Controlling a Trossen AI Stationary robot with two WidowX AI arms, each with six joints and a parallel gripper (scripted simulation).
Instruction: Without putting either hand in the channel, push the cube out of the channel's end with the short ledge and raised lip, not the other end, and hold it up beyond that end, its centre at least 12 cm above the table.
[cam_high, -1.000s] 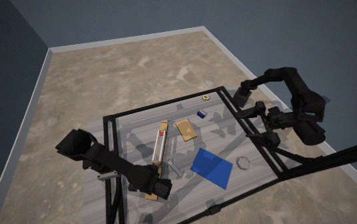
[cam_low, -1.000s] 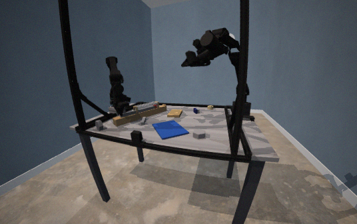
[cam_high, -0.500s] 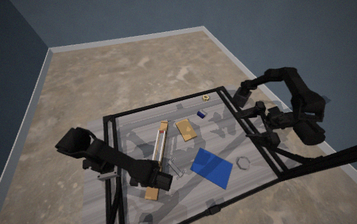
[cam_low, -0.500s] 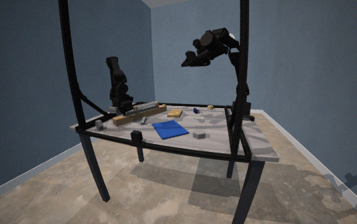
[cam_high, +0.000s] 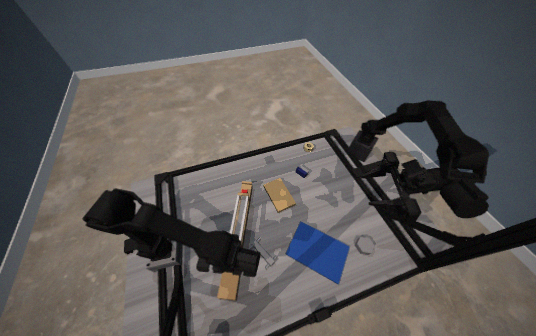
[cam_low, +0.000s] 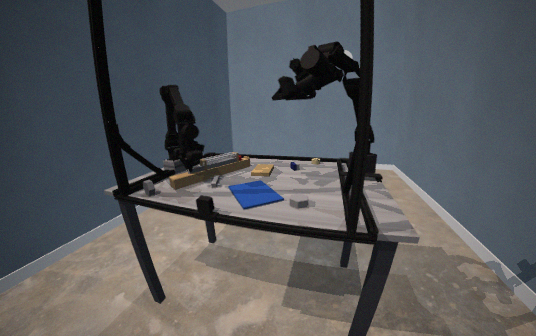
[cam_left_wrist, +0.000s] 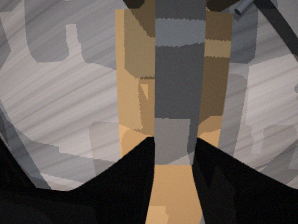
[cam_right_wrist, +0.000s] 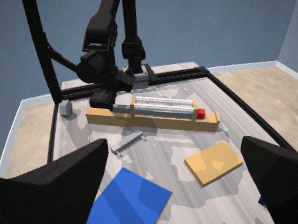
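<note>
The tan channel (cam_high: 231, 290) (cam_low: 182, 179) (cam_right_wrist: 150, 121) (cam_left_wrist: 131, 75) with clear walls lies lengthwise on the table. The small red cube (cam_high: 244, 191) (cam_right_wrist: 201, 113) sits just outside it, on the short ledge at the end with the raised lip, which is the far end in the top view. My left gripper (cam_high: 246, 261) (cam_low: 189, 161) (cam_left_wrist: 172, 144) is low over the channel's opposite end. It is shut on a grey stick (cam_left_wrist: 173, 100) that points along the channel. My right gripper (cam_high: 363, 145) (cam_low: 281, 94) (cam_right_wrist: 176, 145) is open and empty, high above the table's right side.
A blue sheet (cam_high: 317, 251) (cam_low: 255, 194) (cam_right_wrist: 132, 197), a tan plate (cam_high: 280, 195) (cam_right_wrist: 214, 162), a small grey metal tool (cam_high: 267, 255) (cam_right_wrist: 129, 144), a grey hex nut (cam_high: 365, 244) (cam_low: 298, 201), a blue cylinder (cam_high: 301, 171) and a brass gear (cam_high: 309, 146) lie beside the channel. Black frame posts stand at the table's edges.
</note>
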